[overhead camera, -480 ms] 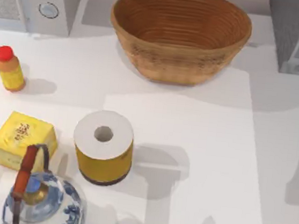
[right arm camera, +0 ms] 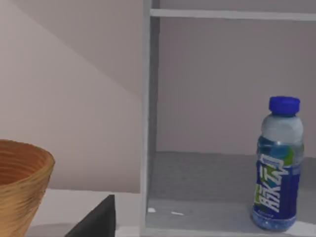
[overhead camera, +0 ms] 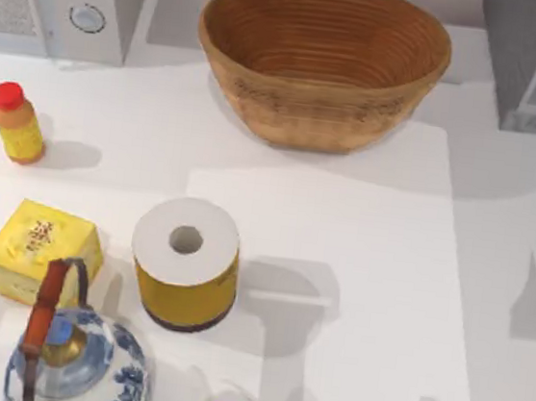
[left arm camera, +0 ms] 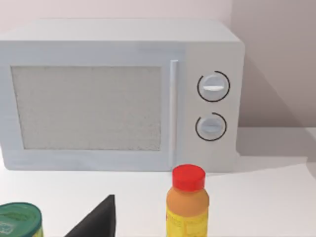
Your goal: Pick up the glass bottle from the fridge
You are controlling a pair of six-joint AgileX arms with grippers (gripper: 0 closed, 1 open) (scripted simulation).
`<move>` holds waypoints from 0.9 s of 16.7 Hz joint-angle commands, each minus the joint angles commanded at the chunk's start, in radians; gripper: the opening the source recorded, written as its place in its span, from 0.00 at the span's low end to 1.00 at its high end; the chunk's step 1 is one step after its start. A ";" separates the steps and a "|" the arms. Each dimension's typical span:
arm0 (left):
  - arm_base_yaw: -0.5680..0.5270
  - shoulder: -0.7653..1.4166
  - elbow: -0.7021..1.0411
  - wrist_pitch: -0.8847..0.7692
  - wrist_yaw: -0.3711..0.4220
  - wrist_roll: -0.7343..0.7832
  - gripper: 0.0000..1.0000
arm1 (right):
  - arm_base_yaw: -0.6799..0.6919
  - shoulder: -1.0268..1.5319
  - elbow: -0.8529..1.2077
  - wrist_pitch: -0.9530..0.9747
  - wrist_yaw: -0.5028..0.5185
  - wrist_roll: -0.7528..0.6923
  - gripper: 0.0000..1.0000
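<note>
Bottle: the glass bottle [right arm camera: 277, 165] is seen upright in the fridge [right arm camera: 197, 187], ahead of the right wrist camera (right arm judged nearer).
Gripper state: cannot be told for either arm.

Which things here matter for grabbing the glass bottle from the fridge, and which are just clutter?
Job:
glass bottle, upright on a shelf inside
fridge, standing open

Clutter:
basket
microwave
red-capped bottle
yellow box
paper roll
teapot
green can
</note>
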 joint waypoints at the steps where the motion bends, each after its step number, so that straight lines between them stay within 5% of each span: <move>1: 0.000 0.000 0.000 0.000 0.000 0.000 1.00 | -0.023 0.069 0.022 0.072 -0.031 -0.001 1.00; 15: 0.000 0.000 0.000 0.000 0.000 0.000 1.00 | -0.428 1.437 0.069 1.277 -0.365 0.023 1.00</move>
